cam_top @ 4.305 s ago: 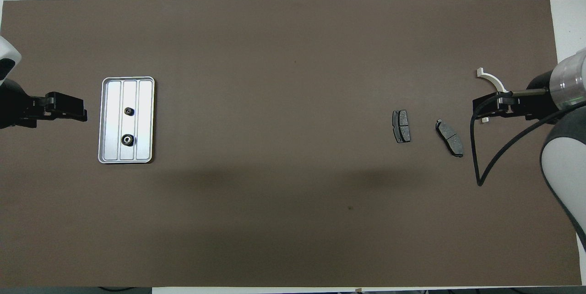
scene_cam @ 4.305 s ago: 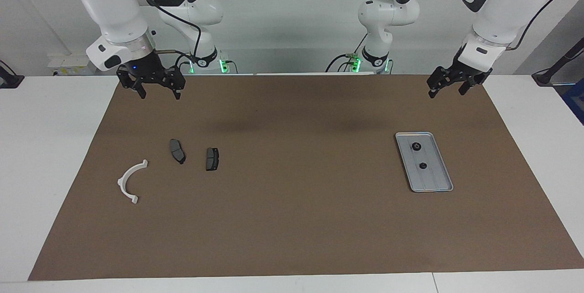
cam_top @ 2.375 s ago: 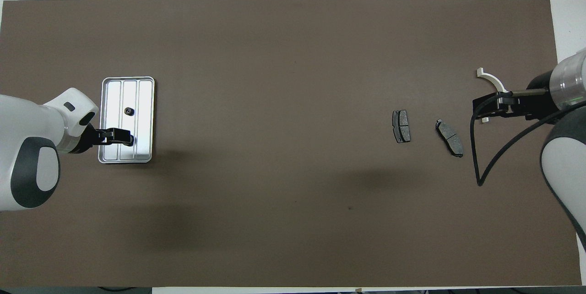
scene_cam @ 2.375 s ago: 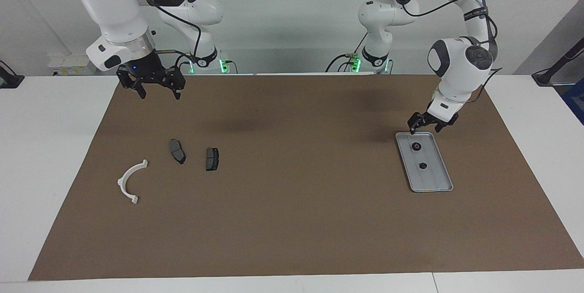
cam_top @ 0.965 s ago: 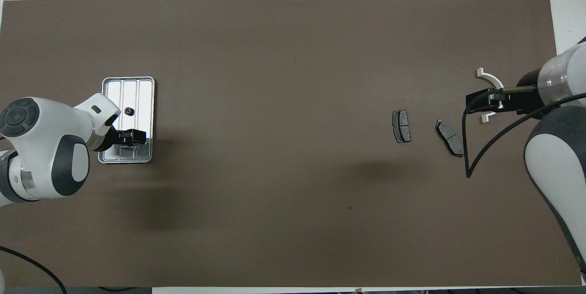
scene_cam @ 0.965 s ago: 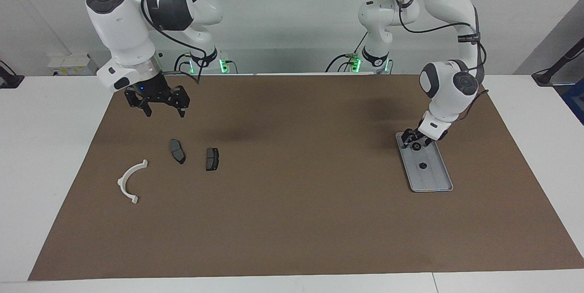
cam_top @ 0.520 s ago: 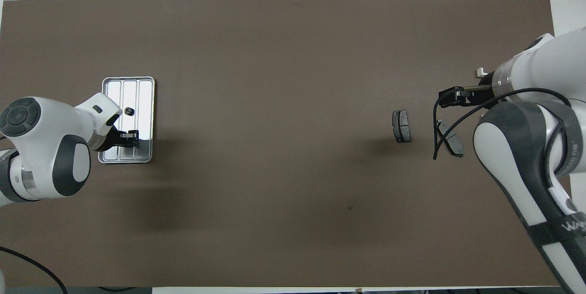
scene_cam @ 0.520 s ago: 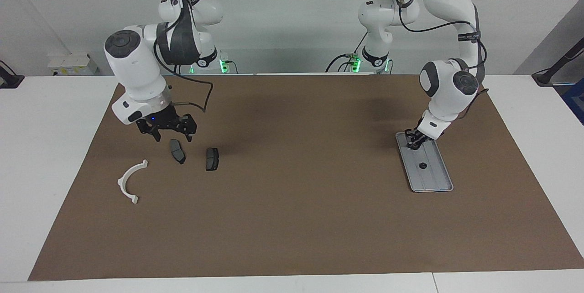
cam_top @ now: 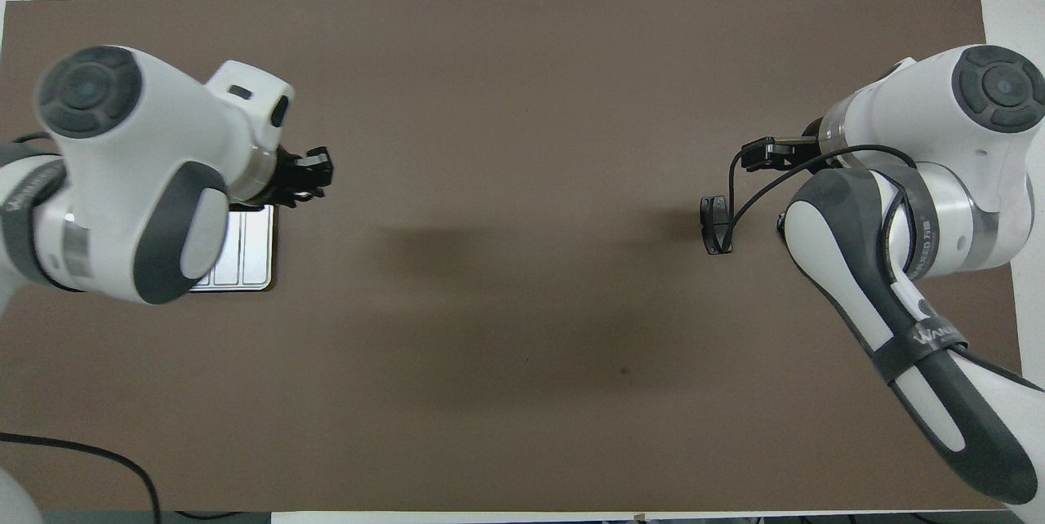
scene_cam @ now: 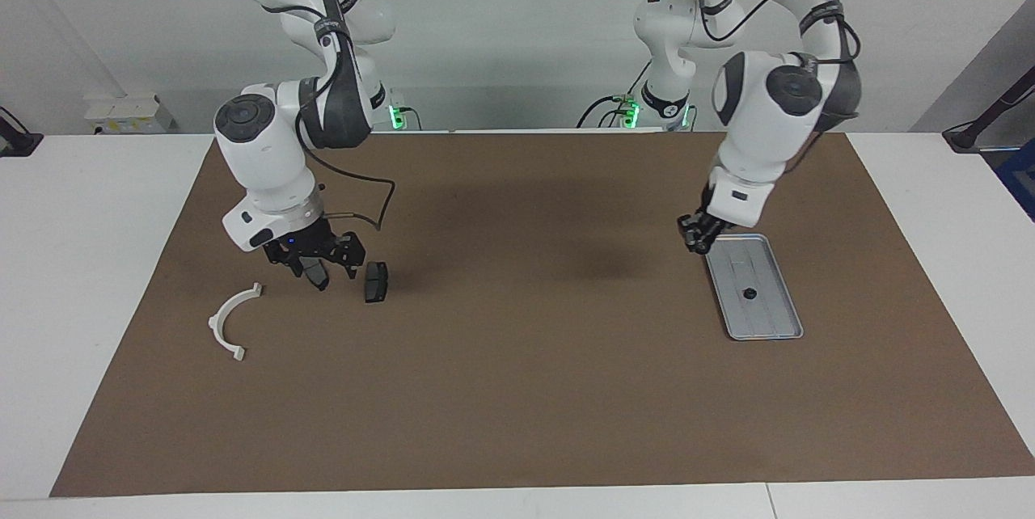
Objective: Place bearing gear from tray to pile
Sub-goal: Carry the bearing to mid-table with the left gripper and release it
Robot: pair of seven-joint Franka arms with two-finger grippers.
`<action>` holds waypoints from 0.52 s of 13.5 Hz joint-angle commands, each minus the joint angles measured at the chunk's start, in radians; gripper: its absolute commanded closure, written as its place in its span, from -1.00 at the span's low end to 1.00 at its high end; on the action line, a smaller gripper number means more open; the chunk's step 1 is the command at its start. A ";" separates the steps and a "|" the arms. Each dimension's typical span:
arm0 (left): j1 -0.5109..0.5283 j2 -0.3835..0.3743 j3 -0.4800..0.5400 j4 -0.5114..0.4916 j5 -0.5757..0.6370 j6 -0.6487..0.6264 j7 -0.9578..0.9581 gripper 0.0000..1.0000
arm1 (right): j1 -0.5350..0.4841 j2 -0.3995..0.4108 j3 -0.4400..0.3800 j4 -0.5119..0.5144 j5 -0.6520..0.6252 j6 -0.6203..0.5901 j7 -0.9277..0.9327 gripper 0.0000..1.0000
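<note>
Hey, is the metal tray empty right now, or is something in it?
Not empty. One small dark bearing gear lies in the tray, about midway along it; the rest of its ridged floor shows bare.

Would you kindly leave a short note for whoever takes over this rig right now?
Left pincer: shut, apparently on a gear, raised just past the tray's long side, toward the mat's middle.
Right pincer: open, raised near the plates.
Second gear lies in the tray. Other plate and bracket lie on the mat.
Done: gear gripped.
Left to do: carry it to the plates and bracket and release it; probably the second gear after.
</note>
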 commanded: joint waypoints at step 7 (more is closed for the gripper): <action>-0.296 0.248 0.020 0.009 0.122 0.252 -0.468 1.00 | -0.011 0.005 0.002 0.031 -0.011 0.004 0.008 -1.00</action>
